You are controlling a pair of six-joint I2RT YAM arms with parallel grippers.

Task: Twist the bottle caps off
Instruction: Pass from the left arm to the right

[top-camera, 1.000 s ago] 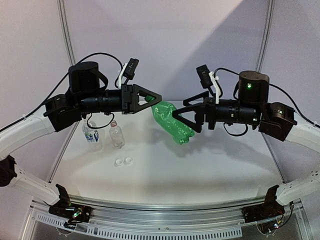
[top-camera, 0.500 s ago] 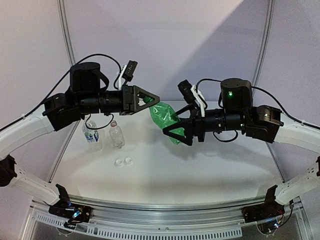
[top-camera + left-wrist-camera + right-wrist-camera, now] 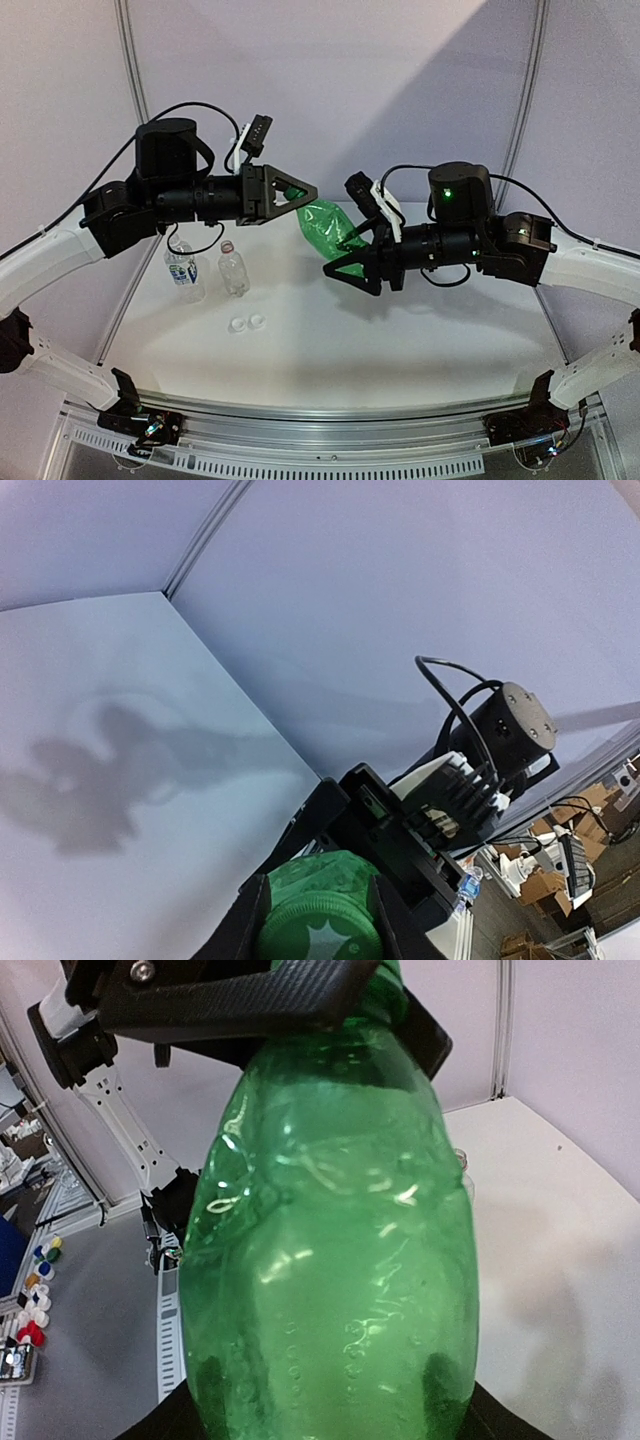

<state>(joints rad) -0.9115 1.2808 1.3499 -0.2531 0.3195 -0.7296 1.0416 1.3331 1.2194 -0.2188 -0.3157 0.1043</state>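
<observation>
In mid-air, the right pincer [image 3: 352, 276] has moved onto the green bottle [image 3: 325, 226].

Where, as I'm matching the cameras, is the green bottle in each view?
Top external: green bottle at centre, tilted.
Left wrist: green bottle at the bottom edge, neck towards the camera.
Right wrist: green bottle fills the middle, top to bottom.
Shared landmark: the left pincer on the green cap.

The green cap [image 3: 320, 938] is held tight in the left gripper [image 3: 320, 908]. The green bottle [image 3: 325, 870] is seen just behind it, and the other arm [image 3: 480, 760] past that.
</observation>
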